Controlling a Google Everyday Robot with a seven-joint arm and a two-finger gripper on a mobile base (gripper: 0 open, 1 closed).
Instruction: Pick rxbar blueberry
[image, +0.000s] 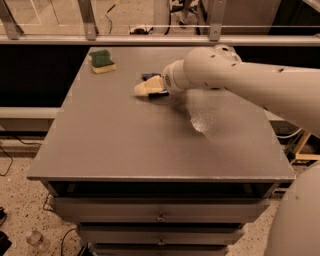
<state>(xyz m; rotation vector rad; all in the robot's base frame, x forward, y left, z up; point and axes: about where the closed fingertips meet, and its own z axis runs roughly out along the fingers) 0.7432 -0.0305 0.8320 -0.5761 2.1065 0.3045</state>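
Counter (100, 150): grey, flat top, with drawers (160, 210) stacked below its front edge.

Arm (250, 80): cream, thick, entering from 3 o'clock and reaching across the far half of the counter.

Pincer (145, 89): cream, pointing toward 9 o'clock, low over the counter, at about 12 o'clock from the counter's middle. Open or closed: cannot tell.

Sponge (102, 60): green top, yellow base, near the far corner at 11 o'clock, well apart from the pincer.

Rxbar blueberry (149, 76): dark blue wrapper, lying on the counter, partly hidden behind the pincer, its visible end at 12 o'clock of the pincer.
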